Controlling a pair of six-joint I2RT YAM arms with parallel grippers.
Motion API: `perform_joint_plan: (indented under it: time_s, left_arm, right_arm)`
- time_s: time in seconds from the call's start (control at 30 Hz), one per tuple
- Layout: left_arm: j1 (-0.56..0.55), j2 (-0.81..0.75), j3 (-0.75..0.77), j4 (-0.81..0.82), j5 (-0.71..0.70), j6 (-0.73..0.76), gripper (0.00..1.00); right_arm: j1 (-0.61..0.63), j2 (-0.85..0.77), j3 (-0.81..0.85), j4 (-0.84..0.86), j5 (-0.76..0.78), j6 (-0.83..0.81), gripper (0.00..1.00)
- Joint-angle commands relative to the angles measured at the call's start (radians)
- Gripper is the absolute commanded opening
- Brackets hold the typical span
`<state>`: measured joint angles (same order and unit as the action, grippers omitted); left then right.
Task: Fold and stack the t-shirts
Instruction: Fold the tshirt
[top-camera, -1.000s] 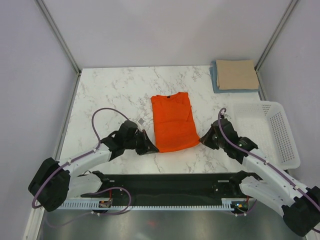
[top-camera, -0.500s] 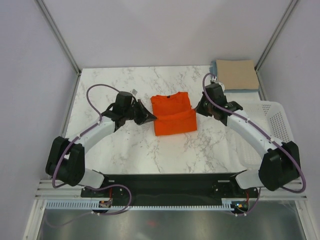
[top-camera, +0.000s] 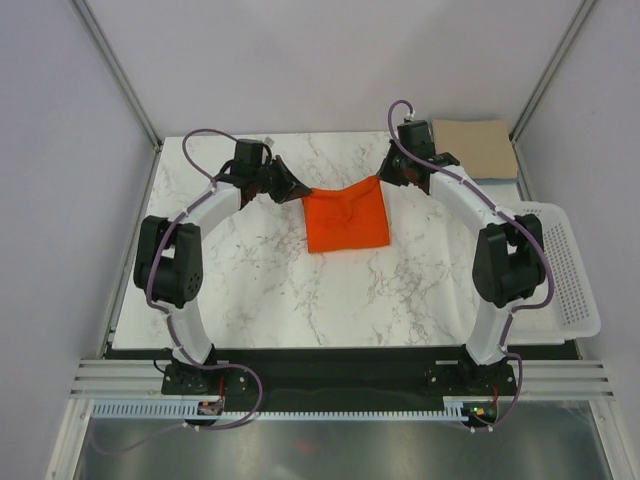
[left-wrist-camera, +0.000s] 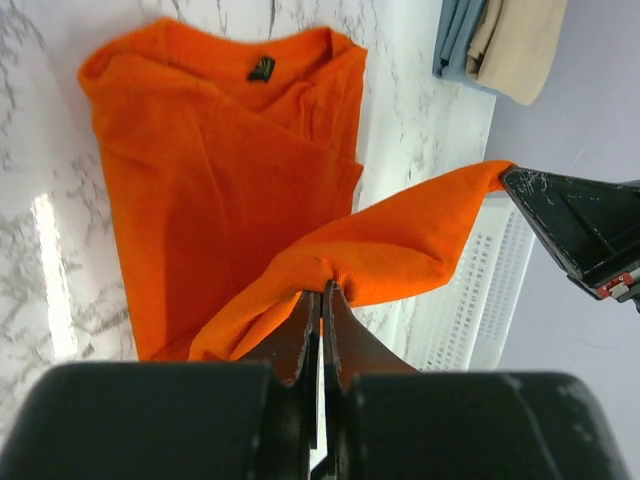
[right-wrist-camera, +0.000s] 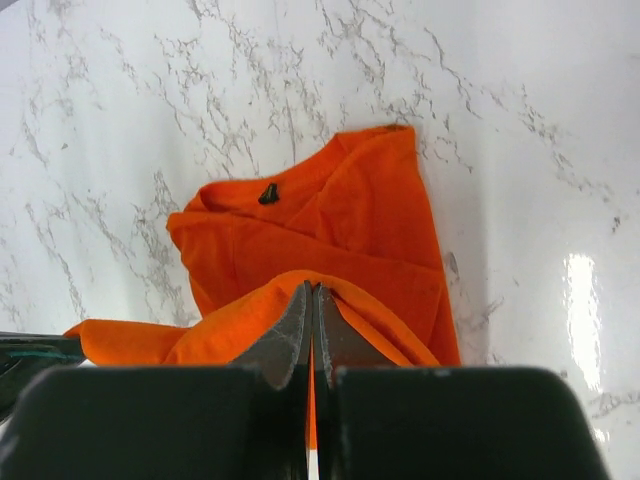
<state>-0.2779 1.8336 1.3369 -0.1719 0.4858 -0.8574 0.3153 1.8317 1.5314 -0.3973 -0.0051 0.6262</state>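
Note:
The orange t-shirt (top-camera: 345, 222) lies mid-table, its near half lifted and doubled back over the collar end. My left gripper (top-camera: 298, 190) is shut on the left corner of that raised hem (left-wrist-camera: 322, 290). My right gripper (top-camera: 381, 178) is shut on the right corner (right-wrist-camera: 312, 288). Between them the hem sags in a shallow arc above the shirt's collar (left-wrist-camera: 262, 68). A folded tan t-shirt (top-camera: 475, 148) rests on a folded light blue t-shirt (left-wrist-camera: 455, 40) at the far right corner.
A white perforated basket (top-camera: 560, 270) stands at the table's right edge, beside the right arm's elbow (top-camera: 508, 258). Grey walls close in the table on the left, far and right sides. Marble tabletop (top-camera: 260, 280) lies near the arms' bases.
Both grippers have carried the orange shirt's near hem away from the bases toward the far side, so the shirt now lies folded roughly in half. Both arms have stretched far out.

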Motion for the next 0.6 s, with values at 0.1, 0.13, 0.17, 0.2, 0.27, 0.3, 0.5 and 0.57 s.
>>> perform_joint_plan:
  time_s: [0.1, 0.13, 0.17, 0.2, 0.27, 0.3, 0.5, 0.57]
  left_arm:
    - [0.031, 0.156, 0.185, 0.005, 0.048, 0.096, 0.02]
    - [0.037, 0.173, 0.197, 0.005, 0.050, 0.095, 0.02]
    - [0.048, 0.188, 0.223, 0.005, 0.051, 0.093, 0.02]
    - [0.052, 0.208, 0.235, 0.005, 0.053, 0.095, 0.02]
    - [0.063, 0.259, 0.275, 0.005, 0.054, 0.098, 0.02]
    - [0.066, 0.275, 0.289, 0.003, 0.056, 0.103, 0.02]
    - [0.080, 0.406, 0.406, 0.005, 0.063, 0.115, 0.02]
    - [0.086, 0.446, 0.444, 0.002, 0.060, 0.118, 0.02]
  right_arm:
    - [-0.031, 0.155, 0.186, 0.029, -0.064, -0.022, 0.00]
    - [-0.041, 0.172, 0.217, 0.031, -0.068, -0.020, 0.00]
    - [-0.042, 0.208, 0.234, 0.031, -0.079, -0.020, 0.00]
    - [-0.047, 0.224, 0.248, 0.031, -0.082, -0.019, 0.00]
    - [-0.056, 0.270, 0.286, 0.034, -0.094, -0.019, 0.00]
    - [-0.059, 0.285, 0.298, 0.037, -0.101, -0.019, 0.00]
    - [-0.078, 0.391, 0.384, 0.037, -0.118, -0.013, 0.00]
    - [-0.085, 0.422, 0.407, 0.038, -0.116, -0.008, 0.00]
